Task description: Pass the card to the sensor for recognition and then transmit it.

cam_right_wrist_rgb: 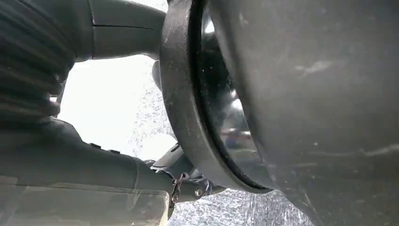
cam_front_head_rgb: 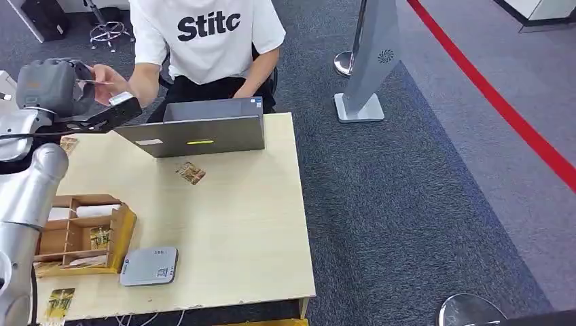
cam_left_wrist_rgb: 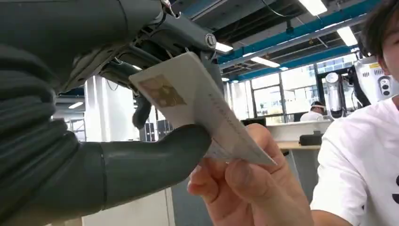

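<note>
While a seated person in a white T-shirt point(cam_front_head_rgb: 207, 34) reaches across the wooden table point(cam_front_head_rgb: 238, 224), the robot's left hand point(cam_front_head_rgb: 58, 85) is raised beside the open laptop point(cam_front_head_rgb: 197, 129), holding a card point(cam_front_head_rgb: 95, 82) out to the person's hand point(cam_front_head_rgb: 112, 81); the grey sensor point(cam_front_head_rgb: 149, 266) lies well apart, near the table's front edge beside a wooden organizer point(cam_front_head_rgb: 81, 234), so the reading step appears to be done and the handover is what remains (a judgement from the layout only). Spare cards lie on the table, one point(cam_front_head_rgb: 191, 172) just in front of the laptop. From the left wrist, the card is pinched between the robot's thick grey thumb point(cam_left_wrist_rgb: 155, 155) and its darker fingers point(cam_left_wrist_rgb: 183, 35), while the person's fingers point(cam_left_wrist_rgb: 244, 174) already clasp its far end; its long axis runs from the robot's grasp toward the person, printed face to the camera. From the right wrist, the right hand point(cam_right_wrist_rgb: 70, 155) hangs by dark body parts; whether it is wide or closed I cannot tell.
</note>
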You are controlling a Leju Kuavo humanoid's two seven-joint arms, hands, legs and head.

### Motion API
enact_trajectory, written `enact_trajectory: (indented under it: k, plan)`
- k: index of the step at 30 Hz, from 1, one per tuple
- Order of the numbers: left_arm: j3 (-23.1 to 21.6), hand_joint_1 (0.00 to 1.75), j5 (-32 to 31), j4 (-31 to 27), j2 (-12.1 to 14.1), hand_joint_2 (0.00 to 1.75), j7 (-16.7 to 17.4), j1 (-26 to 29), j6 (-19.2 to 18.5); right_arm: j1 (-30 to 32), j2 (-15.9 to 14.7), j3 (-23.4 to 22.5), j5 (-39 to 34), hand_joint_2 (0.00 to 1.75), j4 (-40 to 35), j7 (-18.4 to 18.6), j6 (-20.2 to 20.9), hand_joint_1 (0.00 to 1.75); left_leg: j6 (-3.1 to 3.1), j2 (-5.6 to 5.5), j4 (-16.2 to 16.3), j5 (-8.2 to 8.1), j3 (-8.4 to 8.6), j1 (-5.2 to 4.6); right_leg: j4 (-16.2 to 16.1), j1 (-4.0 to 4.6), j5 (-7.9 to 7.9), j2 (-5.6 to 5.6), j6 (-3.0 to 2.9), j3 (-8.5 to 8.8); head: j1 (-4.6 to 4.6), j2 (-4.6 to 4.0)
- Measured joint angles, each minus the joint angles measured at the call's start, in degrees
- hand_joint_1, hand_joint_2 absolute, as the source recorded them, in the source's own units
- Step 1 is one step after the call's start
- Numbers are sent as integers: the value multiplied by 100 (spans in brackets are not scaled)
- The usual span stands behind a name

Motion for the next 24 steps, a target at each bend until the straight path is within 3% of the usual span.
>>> enact_trajectory:
  k: [19, 24]
  plan:
    - [-2, 175, 61, -288, 136, 175, -22, 159, 72, -16, 0, 166, 74, 175, 0, -9, 7, 0, 0, 0, 0, 0, 0, 0, 0, 0, 0, 0, 0, 0, 0, 2]
    - [-2, 175, 348, -787, 197, 175, -212, 547, 330, -15, 0, 184, 61, 175, 0, 2, -11, 0, 1, 2, -1, -1, 0, -1, 0, -1, 0, 1, 0, 1, 0, 0]
